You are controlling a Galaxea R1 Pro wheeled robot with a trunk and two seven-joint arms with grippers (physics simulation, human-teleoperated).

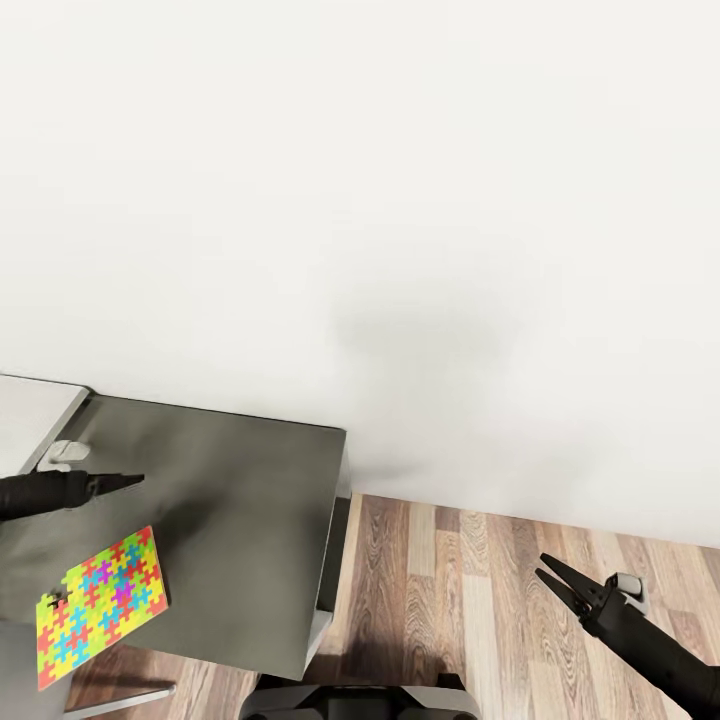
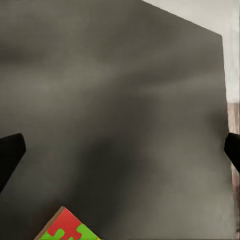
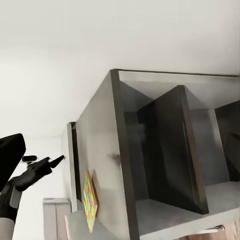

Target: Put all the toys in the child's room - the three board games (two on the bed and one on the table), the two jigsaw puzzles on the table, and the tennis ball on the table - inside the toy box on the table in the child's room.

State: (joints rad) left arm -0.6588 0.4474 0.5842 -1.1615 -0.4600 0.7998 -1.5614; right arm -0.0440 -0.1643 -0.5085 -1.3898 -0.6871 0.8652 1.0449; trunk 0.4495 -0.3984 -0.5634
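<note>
One jigsaw puzzle [image 1: 100,605], a flat square of yellow, pink, blue, green and orange pieces, lies on the lower dark grey section of the table [image 1: 250,500] near its front edge. Its red and green corner [image 2: 67,230] is visible in the left wrist view, and the puzzle [image 3: 90,200] is seen edge-on in the right wrist view. My left gripper [image 1: 135,481] hovers over the dark top just behind the puzzle, open and empty [image 2: 122,150]. My right gripper [image 1: 555,575] hangs open over the wood floor, right of the table.
A white wall [image 1: 400,200] rises directly behind the table. The pale grey table top [image 1: 30,415] begins at the far left. Wood plank floor [image 1: 480,600] spreads right of the table's end. Open shelf compartments [image 3: 165,160] sit under the dark section.
</note>
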